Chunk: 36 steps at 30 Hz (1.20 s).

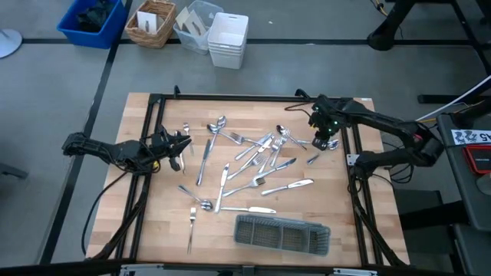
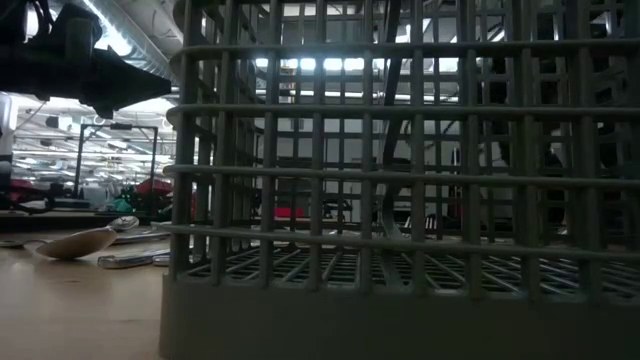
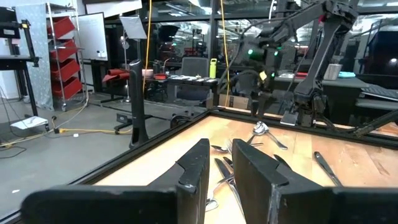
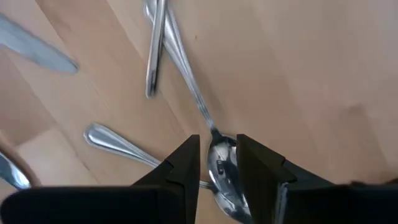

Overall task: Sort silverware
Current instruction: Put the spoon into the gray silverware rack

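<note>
Several shiny forks, spoons and knives (image 1: 253, 165) lie scattered over the middle of the wooden table. The long grey mesh tray (image 1: 281, 234) stands near the table's near edge and fills the low view (image 2: 400, 200). My right gripper (image 1: 328, 144) hangs over the table's far right part, pointing down, part open above a spoon (image 4: 222, 171). My left gripper (image 1: 184, 146) sits level at the table's left side, open with a narrow gap (image 3: 224, 180) and holding nothing; it faces the pile. My right gripper has the spoon's bowl below its two parted fingers, coming from above and pointing down. The handle (image 4: 186, 87) runs away from the fingers over the wood.
A black frame (image 1: 157, 100) runs around the table. Beyond the far edge stand a blue bin (image 1: 92, 19), a wicker basket (image 1: 151, 21) and white containers (image 1: 228, 38). A lone fork (image 1: 192, 222) lies left of the tray. A spoon (image 2: 85, 242) shows beside the tray.
</note>
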{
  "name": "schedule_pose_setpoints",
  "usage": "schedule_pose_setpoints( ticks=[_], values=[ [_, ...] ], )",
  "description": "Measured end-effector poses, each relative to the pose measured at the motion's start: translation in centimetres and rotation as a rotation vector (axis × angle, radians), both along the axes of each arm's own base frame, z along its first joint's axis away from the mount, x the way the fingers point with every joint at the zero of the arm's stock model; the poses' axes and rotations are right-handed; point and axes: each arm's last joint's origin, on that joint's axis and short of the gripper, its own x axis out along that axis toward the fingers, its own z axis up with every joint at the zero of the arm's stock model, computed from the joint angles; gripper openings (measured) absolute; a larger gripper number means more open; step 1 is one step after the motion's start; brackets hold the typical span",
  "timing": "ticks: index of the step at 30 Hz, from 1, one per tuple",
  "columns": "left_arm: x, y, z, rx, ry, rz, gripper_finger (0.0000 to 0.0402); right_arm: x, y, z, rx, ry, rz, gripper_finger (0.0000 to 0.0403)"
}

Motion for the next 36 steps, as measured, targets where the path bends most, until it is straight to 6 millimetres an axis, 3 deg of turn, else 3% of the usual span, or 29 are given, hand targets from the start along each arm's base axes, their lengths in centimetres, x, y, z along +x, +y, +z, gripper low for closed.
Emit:
schedule_pose_setpoints(
  ticks=[11, 26, 36],
  values=[
    [0.0, 0.0, 0.0, -0.003, -0.002, 0.0, 0.0062, 1.9, -1.7, -4.1, 0.066, 0.084, 0.127, 0.0105],
    [0.0, 0.0, 0.0, -0.006, -0.003, -0.001, 0.0062, 2.2, -2.2, -6.1, 0.076, 0.201, 0.167, 0.0103],
    [0.0, 0.0, 0.0, 0.0, 0.0, 0.0, 0.0062, 2.2, -2.2, -6.4, 0.088, 0.211, 0.173, 0.0013]
  ],
)
